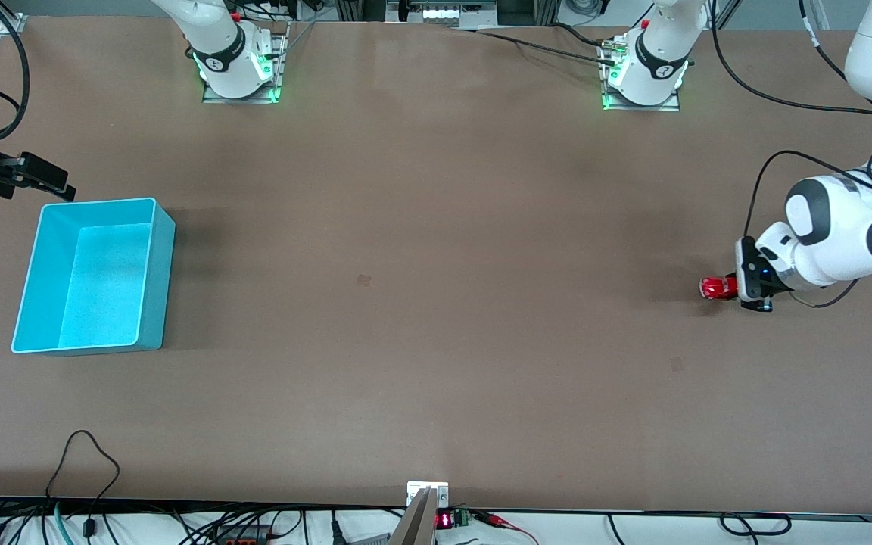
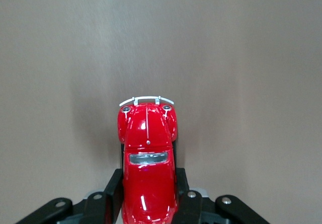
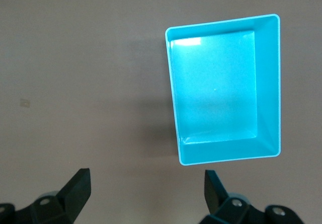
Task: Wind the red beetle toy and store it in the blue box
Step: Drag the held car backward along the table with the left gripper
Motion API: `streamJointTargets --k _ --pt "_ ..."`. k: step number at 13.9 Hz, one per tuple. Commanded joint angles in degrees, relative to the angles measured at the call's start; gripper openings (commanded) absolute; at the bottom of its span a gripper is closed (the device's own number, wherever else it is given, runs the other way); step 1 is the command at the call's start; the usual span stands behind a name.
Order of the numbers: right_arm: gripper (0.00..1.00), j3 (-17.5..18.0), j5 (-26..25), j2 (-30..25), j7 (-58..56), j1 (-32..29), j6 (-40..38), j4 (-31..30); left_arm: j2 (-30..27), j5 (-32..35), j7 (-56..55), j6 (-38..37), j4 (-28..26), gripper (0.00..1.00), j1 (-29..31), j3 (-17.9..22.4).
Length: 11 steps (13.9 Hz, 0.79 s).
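Note:
The red beetle toy (image 1: 716, 288) is at the left arm's end of the table, held low at the table surface. My left gripper (image 1: 736, 289) is shut on it. In the left wrist view the toy (image 2: 148, 148) sits lengthwise between the black fingers (image 2: 111, 191) of the left gripper (image 2: 149, 186), its silvery bumper pointing away from the gripper. The blue box (image 1: 95, 276) stands open and empty at the right arm's end. My right gripper (image 1: 54, 182) hangs open and empty just past the box's corner that is farthest from the front camera. In the right wrist view the right gripper (image 3: 146, 191) faces the box (image 3: 221, 88).
Bare brown table lies between the toy and the box. The arm bases (image 1: 239, 68) stand along the table edge farthest from the front camera. Cables (image 1: 88, 454) and a small bracket (image 1: 427, 492) lie at the edge nearest it.

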Motion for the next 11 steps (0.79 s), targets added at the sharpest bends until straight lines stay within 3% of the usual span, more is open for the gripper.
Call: streamJointTargets --k 1,11 --pt "1.00 0.20 -0.30 -0.30 0.54 -0.22 -0.05 -0.06 2.23 -0.10 4.19 -0.48 1.34 0.10 2.79 -0.76" --pt "1.00 0.11 -0.22 -0.30 0.54 -0.83 -0.23 -0.06 2.76 0.60 4.54 -0.13 3.01 0.12 4.03 -0.59"
